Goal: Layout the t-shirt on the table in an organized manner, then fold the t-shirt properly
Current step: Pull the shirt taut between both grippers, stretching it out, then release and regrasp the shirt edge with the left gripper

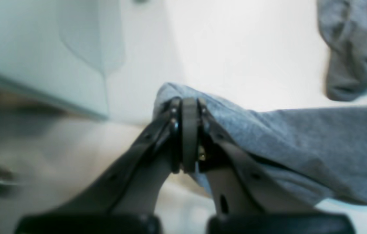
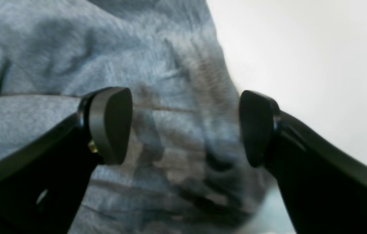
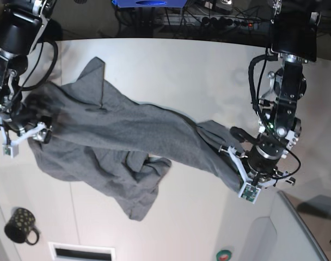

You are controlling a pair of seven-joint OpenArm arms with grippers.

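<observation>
A black dotted mug point(image 3: 19, 225) sits at the near left corner of the white table point(image 3: 198, 70). The grey t-shirt point(image 3: 116, 136) lies rumpled across the middle between 2 arms. The left gripper point(image 1: 188, 107) pinches one shirt edge; the right gripper point(image 2: 185, 125) hovers spread over fabric.
</observation>
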